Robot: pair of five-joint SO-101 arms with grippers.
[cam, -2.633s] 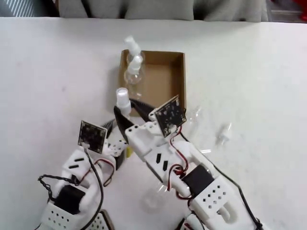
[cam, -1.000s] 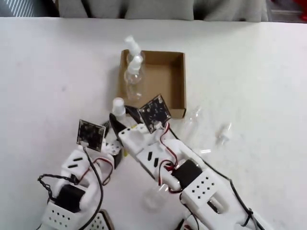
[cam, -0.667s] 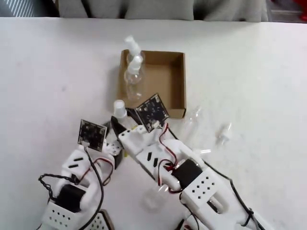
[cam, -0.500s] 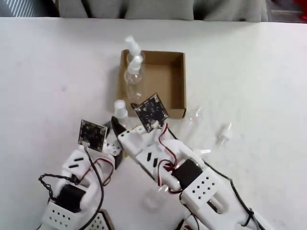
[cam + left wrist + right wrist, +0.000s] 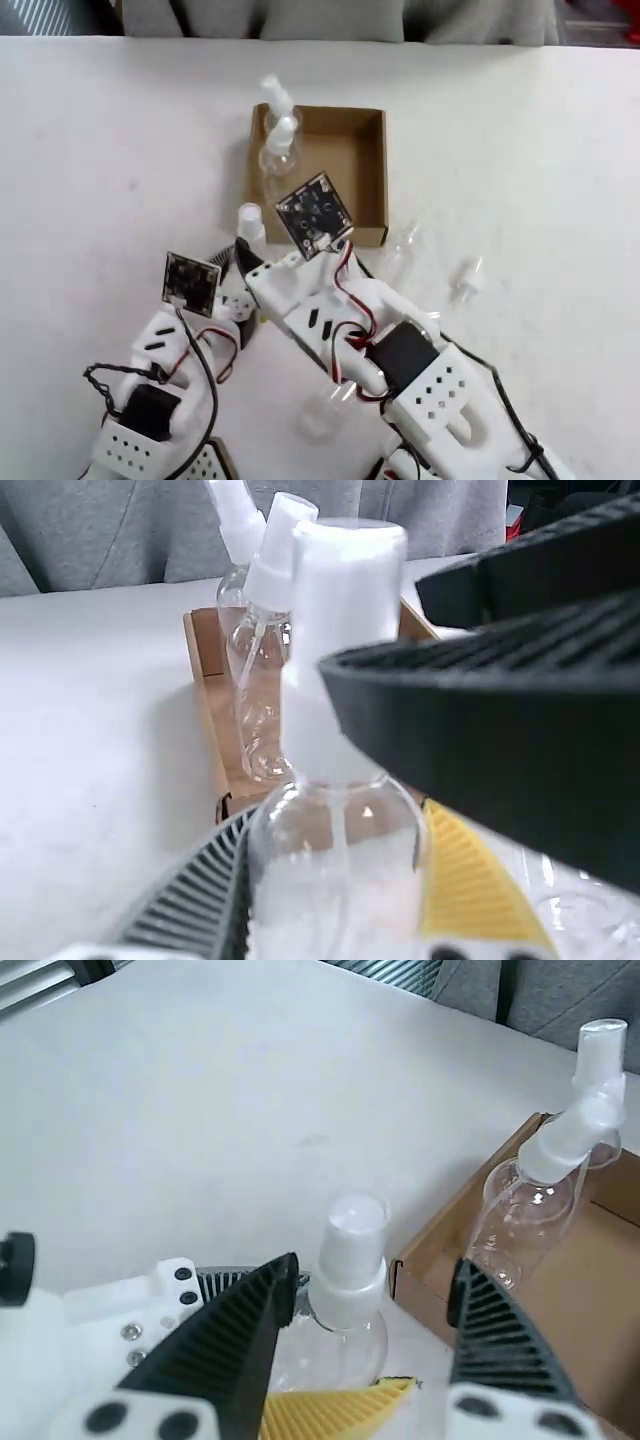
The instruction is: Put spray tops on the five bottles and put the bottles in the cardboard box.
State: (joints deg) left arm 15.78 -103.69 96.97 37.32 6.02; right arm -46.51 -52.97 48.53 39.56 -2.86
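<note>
A clear bottle [image 5: 335, 870] with a white spray top [image 5: 250, 218] stands upright just in front of the cardboard box [image 5: 345, 170]. My left gripper [image 5: 335, 890] is shut on its body, between a grey finger and a yellow pad. My right gripper [image 5: 375, 1270] is open, one black finger on each side of the spray top [image 5: 350, 1250] and neither touching it. Two capped bottles [image 5: 275, 145] lean at the box's left wall; the right wrist view shows these bottles [image 5: 540, 1185] beyond the held one.
A capless clear bottle [image 5: 400, 245] lies right of the box, with a loose spray top [image 5: 467, 280] farther right. Another clear bottle [image 5: 325, 410] lies under the right arm near the table's front. The right half of the box floor is bare.
The right wrist has swung left, away from the box's front corner, to stand over the held bottle. The bottle top shifted slightly toward the arms. The left arm barely moved.
</note>
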